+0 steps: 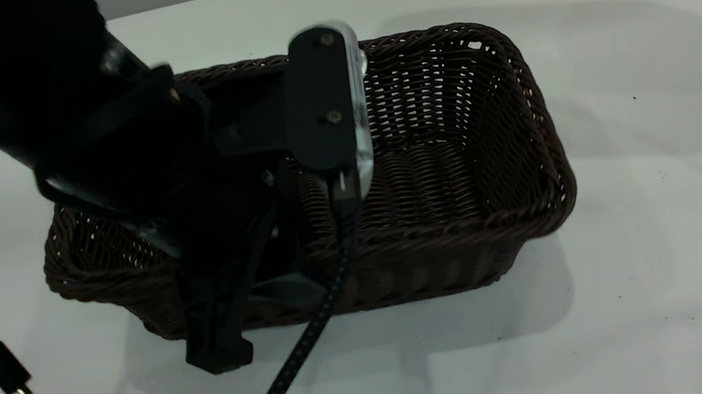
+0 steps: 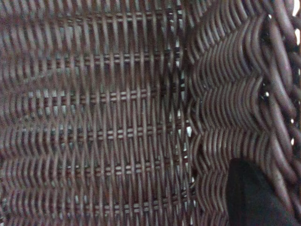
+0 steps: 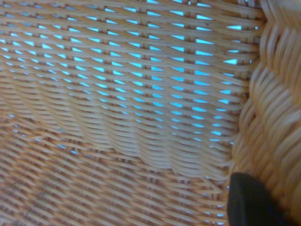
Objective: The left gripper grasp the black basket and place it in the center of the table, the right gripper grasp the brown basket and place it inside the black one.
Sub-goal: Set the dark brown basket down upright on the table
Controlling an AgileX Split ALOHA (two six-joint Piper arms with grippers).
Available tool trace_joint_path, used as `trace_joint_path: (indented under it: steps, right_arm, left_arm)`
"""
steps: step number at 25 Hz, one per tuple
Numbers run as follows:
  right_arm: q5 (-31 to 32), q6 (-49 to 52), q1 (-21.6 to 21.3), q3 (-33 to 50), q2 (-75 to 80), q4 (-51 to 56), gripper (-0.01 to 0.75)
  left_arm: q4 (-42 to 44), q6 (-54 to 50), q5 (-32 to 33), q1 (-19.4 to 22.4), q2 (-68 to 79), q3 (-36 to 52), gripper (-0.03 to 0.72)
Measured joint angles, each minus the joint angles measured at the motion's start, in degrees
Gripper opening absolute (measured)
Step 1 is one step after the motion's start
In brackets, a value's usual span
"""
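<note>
The black basket (image 1: 461, 163) stands mid-table on the white table (image 1: 678, 168). My left gripper (image 1: 253, 319) straddles the basket's near long wall toward its left end, one finger outside and one inside, shut on the wall. In the left wrist view the dark weave (image 2: 117, 117) fills the frame, with one black finger (image 2: 251, 197) beside the braided rim. The brown basket (image 3: 117, 94) shows only in the right wrist view, filling it. One black finger (image 3: 249, 202) of my right gripper lies against the inside of its wall by the braided rim (image 3: 277, 94). The other finger is hidden.
A loose black cable with a small plug (image 1: 6, 370) hangs at the left. A braided cable (image 1: 282, 382) runs from the wrist camera down to the table's near edge. Bare white tabletop lies right of and in front of the black basket.
</note>
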Motion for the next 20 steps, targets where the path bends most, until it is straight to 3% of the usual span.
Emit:
trace_joint_path:
  steps: [9,13,16,20]
  right_arm:
    - [-0.05,-0.28,0.04,0.05,0.0,0.13,0.104]
    - [-0.05,-0.28,0.04,0.05,0.0,0.13,0.103]
    - [0.68,-0.68,0.04,0.05,0.04,0.13,0.103]
    - [1.73,-0.72,0.04,0.05,0.04,0.13,0.103]
  left_arm:
    - [-5.42,-0.58,-0.83,0.0,0.19,0.05,0.111]
    - [-6.43,-0.81,1.85,0.05,0.36,0.0,0.131]
    - [-6.31,-1.01,5.12,0.05,0.39,0.0,0.259]
    - [-6.07,-3.1,3.1,0.05,-1.44,0.0,0.489]
